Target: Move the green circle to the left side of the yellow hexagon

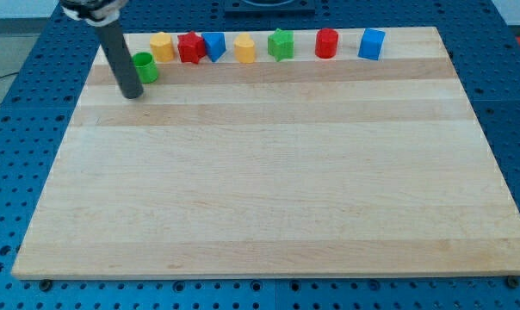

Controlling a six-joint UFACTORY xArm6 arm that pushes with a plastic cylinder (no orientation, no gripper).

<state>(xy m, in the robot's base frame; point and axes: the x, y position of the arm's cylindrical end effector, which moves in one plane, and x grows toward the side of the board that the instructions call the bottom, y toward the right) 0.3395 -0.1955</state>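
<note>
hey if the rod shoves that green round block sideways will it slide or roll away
Probably slide: the green circle stands on its flat end on the smooth wooden board. It looks small and light, so it may veer off my tip, which sits just at its lower left.

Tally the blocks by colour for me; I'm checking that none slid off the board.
Green: 2, circle beside my tip, star
Yellow: 2
Red: 2
Blue: 2
Total: 8
</note>
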